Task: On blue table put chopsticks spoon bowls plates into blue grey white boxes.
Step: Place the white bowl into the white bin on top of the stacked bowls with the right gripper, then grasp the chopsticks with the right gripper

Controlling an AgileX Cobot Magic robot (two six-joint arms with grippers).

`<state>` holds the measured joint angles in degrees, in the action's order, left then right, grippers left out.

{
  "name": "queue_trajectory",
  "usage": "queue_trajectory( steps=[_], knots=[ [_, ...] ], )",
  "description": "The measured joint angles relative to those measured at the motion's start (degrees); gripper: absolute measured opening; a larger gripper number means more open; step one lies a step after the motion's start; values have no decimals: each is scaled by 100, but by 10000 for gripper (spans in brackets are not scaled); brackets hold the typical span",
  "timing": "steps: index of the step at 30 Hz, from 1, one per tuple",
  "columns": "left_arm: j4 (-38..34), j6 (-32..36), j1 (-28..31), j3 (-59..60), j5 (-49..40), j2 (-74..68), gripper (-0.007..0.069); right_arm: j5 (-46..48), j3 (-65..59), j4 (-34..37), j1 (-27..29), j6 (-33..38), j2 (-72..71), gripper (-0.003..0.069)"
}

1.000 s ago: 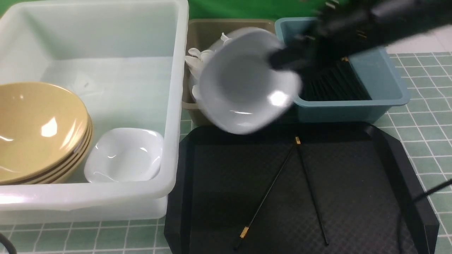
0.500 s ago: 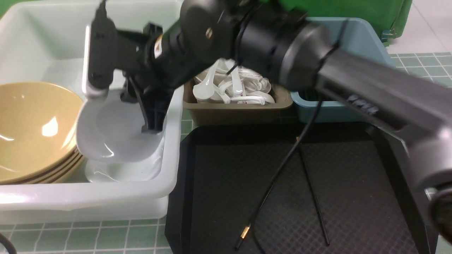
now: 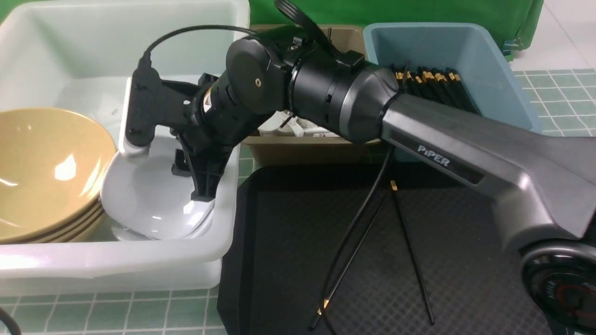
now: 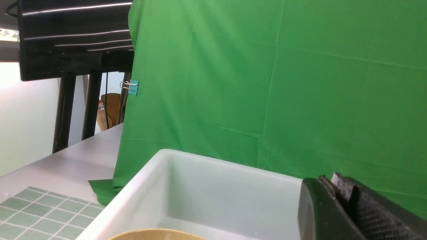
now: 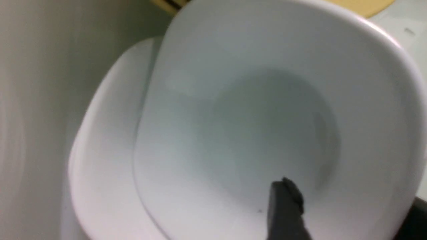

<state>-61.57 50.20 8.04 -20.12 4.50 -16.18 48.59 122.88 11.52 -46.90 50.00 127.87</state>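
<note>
From where I stand, the right arm (image 3: 442, 149) slants in from the near right, over the black tray (image 3: 279, 242) and across the mouth of the grey box (image 3: 298, 151) and the near left corner of the blue box (image 3: 493, 70). Its gripper (image 3: 204, 193) is down on the white plates (image 3: 149, 209) in the near right corner of the white box (image 3: 116, 260). The tan bowls (image 3: 46, 172) fill that box's near left, so only its far half lies open. Two loose chopsticks (image 3: 409, 242) and a drooping cable (image 3: 384, 165) cross the tray's middle, leaving its left strip bare.
</note>
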Motion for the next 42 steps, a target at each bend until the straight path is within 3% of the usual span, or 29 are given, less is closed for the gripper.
queue_trajectory(
  steps=[4,8,13,14,15,16,20,22,25,29,37,42],
  knots=[
    [0,0,0,0,0,0,3,193,-258,-1,149,-430,-688,540],
    [0,11,0,0,2,0,3,416,-361,-1,434,-728,-1398,547],
    [0,10,0,0,2,0,3,827,-479,-34,959,-1302,-2366,481],
    [0,10,0,0,2,0,3,1063,-543,-70,1212,-1967,-2624,433],
    [0,10,0,0,2,0,3,1096,-550,-71,1286,-2056,-2674,427],
    [0,10,0,0,2,0,3,1511,-662,-76,1677,-2916,-2808,379],
    [0,10,0,0,2,0,3,2051,-1609,-146,2344,-3606,-2837,318],
    [0,11,0,0,2,0,3,2014,-2069,-169,2468,-3746,-2837,309],
    [0,11,0,0,6,0,3,1695,-3800,-169,2610,-3930,-2755,300],
    [0,-1,0,0,6,0,3,799,-5178,-149,2488,-3962,-2729,300],
    [-5,-27,0,69,52,0,3,-383,-5720,-83,2297,-4120,-2325,297],
    [-69,-32,0,111,188,-5,3,-611,-5724,-83,2232,-4120,-2153,267]
  ],
)
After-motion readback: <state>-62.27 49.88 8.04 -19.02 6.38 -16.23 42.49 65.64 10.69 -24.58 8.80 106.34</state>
